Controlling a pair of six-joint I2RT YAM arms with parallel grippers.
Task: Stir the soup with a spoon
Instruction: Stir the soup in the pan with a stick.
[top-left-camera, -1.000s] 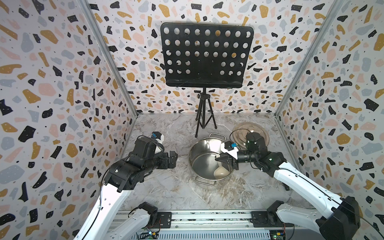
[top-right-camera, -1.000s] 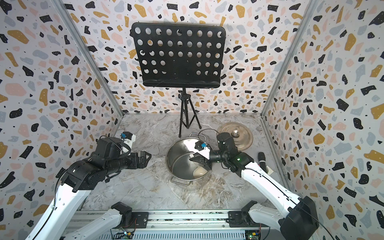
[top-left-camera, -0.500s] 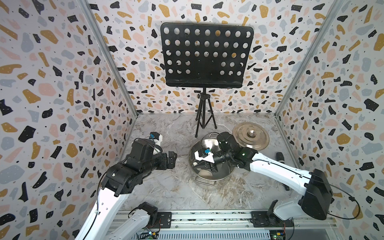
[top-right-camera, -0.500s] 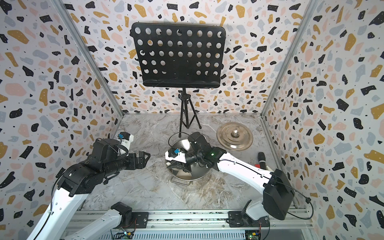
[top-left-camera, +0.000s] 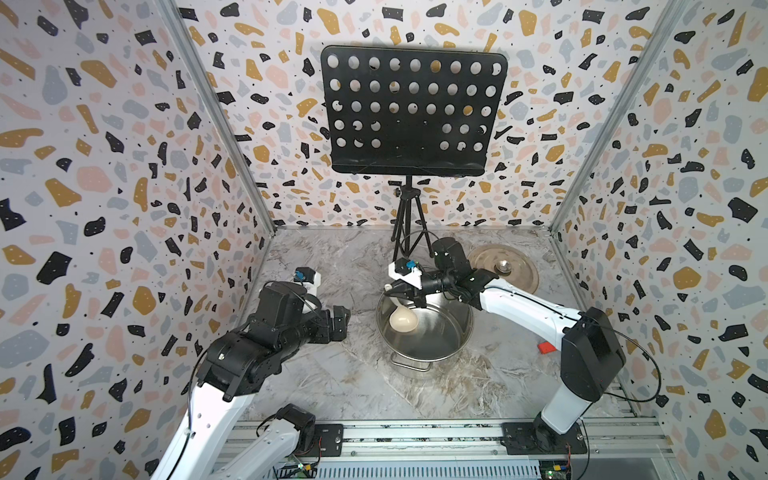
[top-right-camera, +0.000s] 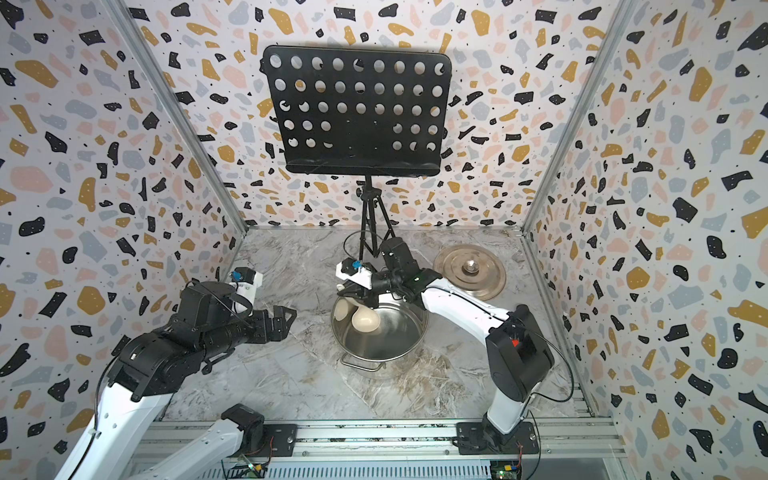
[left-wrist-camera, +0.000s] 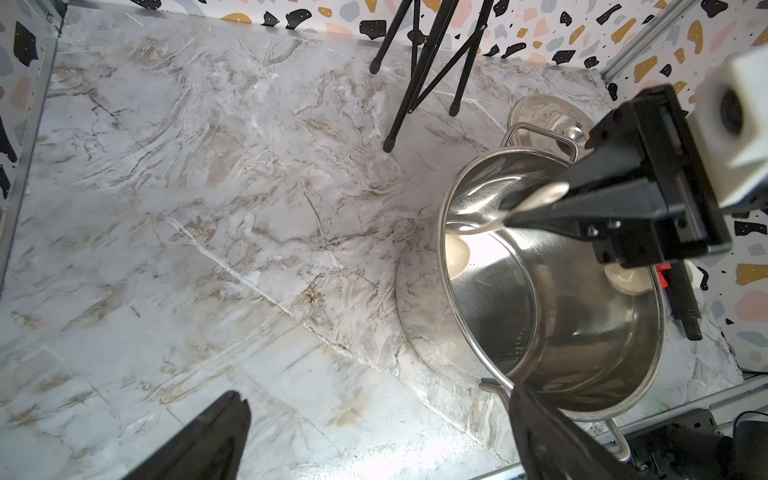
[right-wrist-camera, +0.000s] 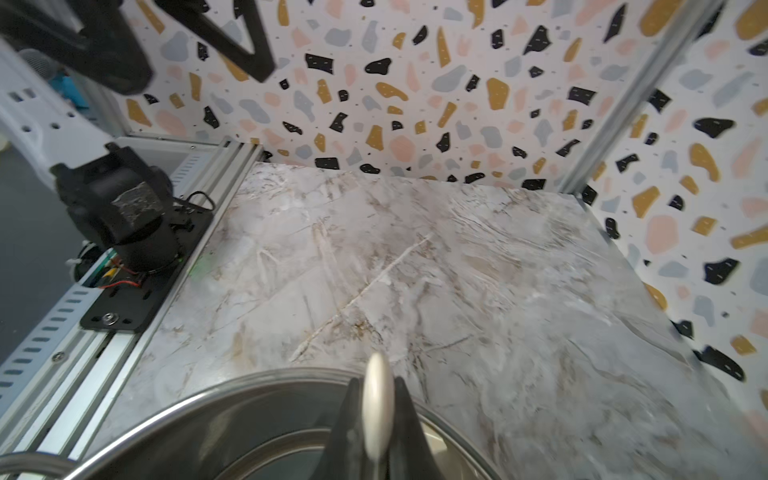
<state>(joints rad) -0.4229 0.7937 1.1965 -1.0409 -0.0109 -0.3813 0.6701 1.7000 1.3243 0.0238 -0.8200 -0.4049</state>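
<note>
Marble-patterned grey tabletop (top-left-camera: 332, 386) carries everything. Behind the large shiny stainless-steel stockpot (top-left-camera: 442, 338) rises a black perforated metal music stand (top-left-camera: 413, 112) on a tripod. A flat round steel lid (top-left-camera: 517, 272) with a knob lies beyond the pot, on the right arm's side. Both top views show the round bowl of the cream-beige plastic ladle (top-left-camera: 403, 321) low inside the pot, by the wall nearest the left arm, over bare mirror-bright metal. The wrist views show instead its slim handle pinched tight between the black fingers of the right gripper (left-wrist-camera: 509, 214), above the pot's rim. The left gripper (top-right-camera: 287, 321) hovers beside the pot, jaws spread wide, holding nothing.
</note>
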